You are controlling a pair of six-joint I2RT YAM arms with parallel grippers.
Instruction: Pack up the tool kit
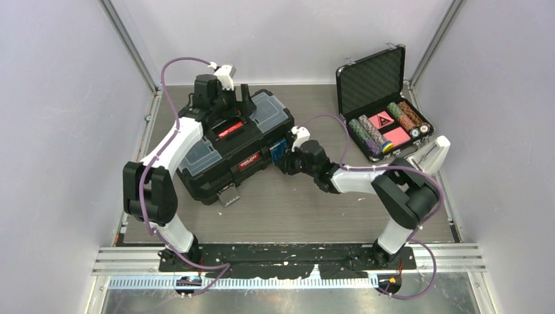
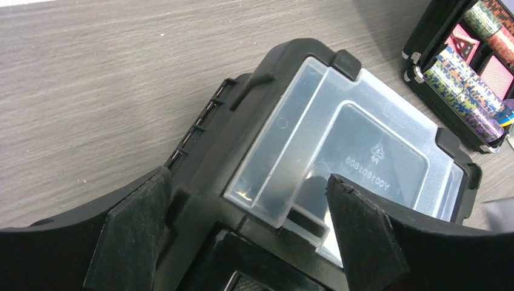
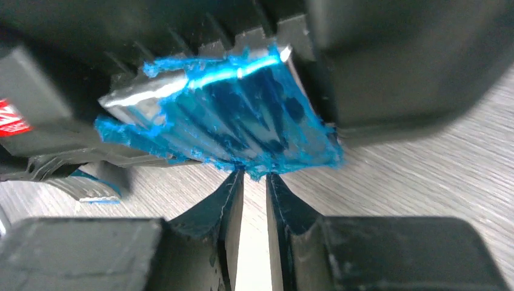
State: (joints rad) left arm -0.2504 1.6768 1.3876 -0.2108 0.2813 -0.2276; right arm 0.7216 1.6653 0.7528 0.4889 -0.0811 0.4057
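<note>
On the bench the black toolbox lies slantwise, left of the middle. At its right end the right pincer is nearly pressed together, tips at the blue latch; whether they pinch it I cannot tell. Farther back, the left pincer is spread wide over a clear lid, gripping the toolbox's top. An open chip case stands far right.

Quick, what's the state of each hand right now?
Left hand: spread wide, gripping the toolbox's top, above the clear lid.
Right hand: almost closed, tips apparently pinching the blue latch at its lower edge.
</note>
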